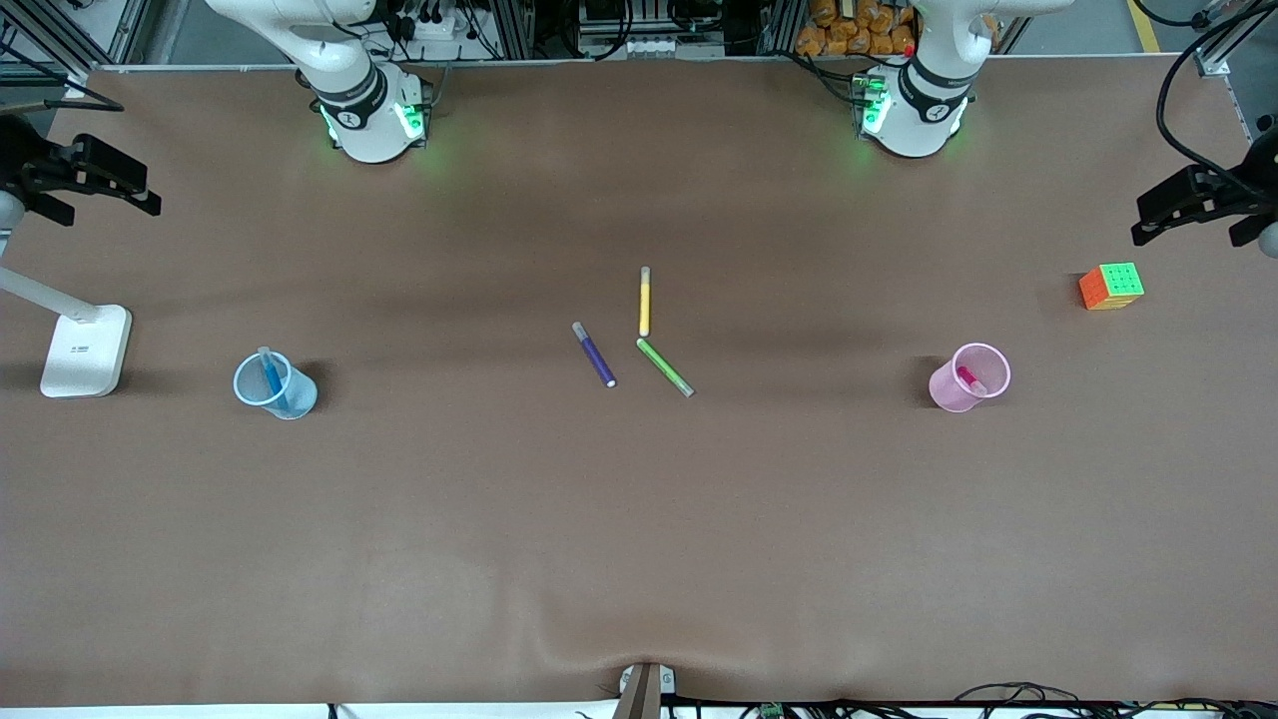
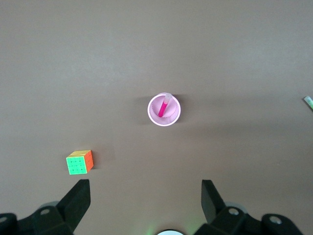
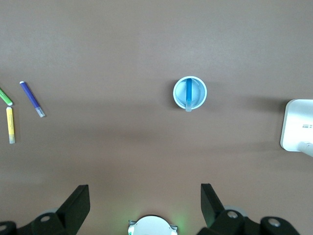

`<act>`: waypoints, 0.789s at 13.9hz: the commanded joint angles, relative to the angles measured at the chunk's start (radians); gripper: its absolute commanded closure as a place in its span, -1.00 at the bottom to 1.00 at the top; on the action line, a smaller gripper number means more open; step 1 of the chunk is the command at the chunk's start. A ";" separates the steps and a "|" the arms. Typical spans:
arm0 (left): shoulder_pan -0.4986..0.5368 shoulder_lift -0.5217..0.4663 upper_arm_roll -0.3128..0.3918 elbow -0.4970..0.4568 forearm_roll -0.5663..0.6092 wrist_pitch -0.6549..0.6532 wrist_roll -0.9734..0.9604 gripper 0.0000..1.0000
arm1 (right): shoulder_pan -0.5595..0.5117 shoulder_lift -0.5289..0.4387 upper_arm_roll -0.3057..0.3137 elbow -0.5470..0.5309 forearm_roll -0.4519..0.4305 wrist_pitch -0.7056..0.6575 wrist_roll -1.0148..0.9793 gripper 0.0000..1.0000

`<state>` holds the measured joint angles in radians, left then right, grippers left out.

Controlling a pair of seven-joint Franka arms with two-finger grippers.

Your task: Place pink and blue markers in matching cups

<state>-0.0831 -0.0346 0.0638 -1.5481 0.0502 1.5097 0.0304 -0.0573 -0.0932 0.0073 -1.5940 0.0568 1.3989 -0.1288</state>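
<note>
The pink marker (image 1: 967, 378) stands inside the pale pink cup (image 1: 945, 391) toward the left arm's end of the table. The left wrist view shows the same marker (image 2: 162, 107) and cup (image 2: 175, 117) from high above. The blue marker (image 1: 272, 377) stands inside the light blue cup (image 1: 300, 400) toward the right arm's end; the right wrist view also shows this marker (image 3: 189, 95) and cup (image 3: 200, 93). My left gripper (image 1: 1193, 215) (image 2: 145, 196) is open and empty, high over the table near the cube. My right gripper (image 1: 95, 190) (image 3: 144, 198) is open and empty, high over the table's end.
A purple pen (image 1: 595, 356), a yellow pen (image 1: 645, 302) and a green pen (image 1: 664, 366) lie at mid-table. A colourful cube (image 1: 1111, 287) (image 2: 79, 162) sits near the pink cup. A white lamp base (image 1: 85, 350) (image 3: 298, 125) stands beside the blue cup.
</note>
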 commanded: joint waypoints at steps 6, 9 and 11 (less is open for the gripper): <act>0.000 -0.011 -0.009 -0.017 -0.015 -0.005 -0.046 -1.00 | -0.007 0.007 0.011 0.009 -0.015 0.002 0.011 -1.00; 0.008 -0.010 -0.009 -0.017 -0.045 -0.003 -0.090 -1.00 | -0.007 0.007 0.011 0.008 -0.018 0.003 0.011 -1.00; 0.010 -0.011 -0.007 -0.017 -0.052 -0.005 -0.118 -1.00 | -0.009 0.007 0.011 0.005 -0.018 0.015 0.006 -1.00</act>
<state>-0.0789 -0.0346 0.0568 -1.5572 0.0179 1.5096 -0.0614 -0.0572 -0.0879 0.0079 -1.5940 0.0563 1.4055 -0.1287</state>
